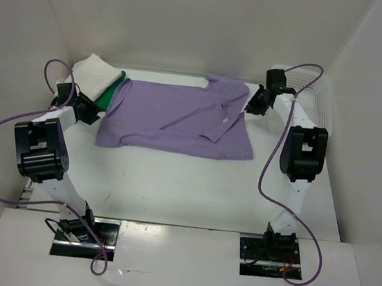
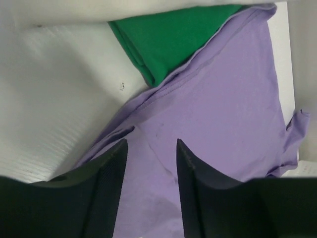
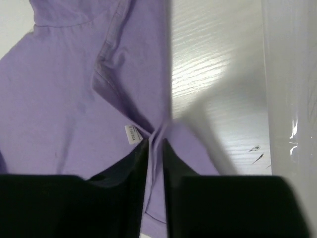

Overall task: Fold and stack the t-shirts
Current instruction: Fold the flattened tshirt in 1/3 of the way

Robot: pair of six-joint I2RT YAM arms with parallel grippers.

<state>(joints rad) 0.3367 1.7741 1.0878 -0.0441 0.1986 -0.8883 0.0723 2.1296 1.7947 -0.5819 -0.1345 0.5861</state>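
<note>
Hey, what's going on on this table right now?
Two robot arms are folding a purple t-shirt spread across the middle of the table, with one sleeve already lying over its body. The right gripper pinches a fold near the collar end. The left gripper hovers open over the opposite end. A green t-shirt and a white t-shirt sit folded at the back left.

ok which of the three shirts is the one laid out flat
the purple t-shirt, the only one spread open across the table; the green one and the white one sit folded small at the far left corner
</note>
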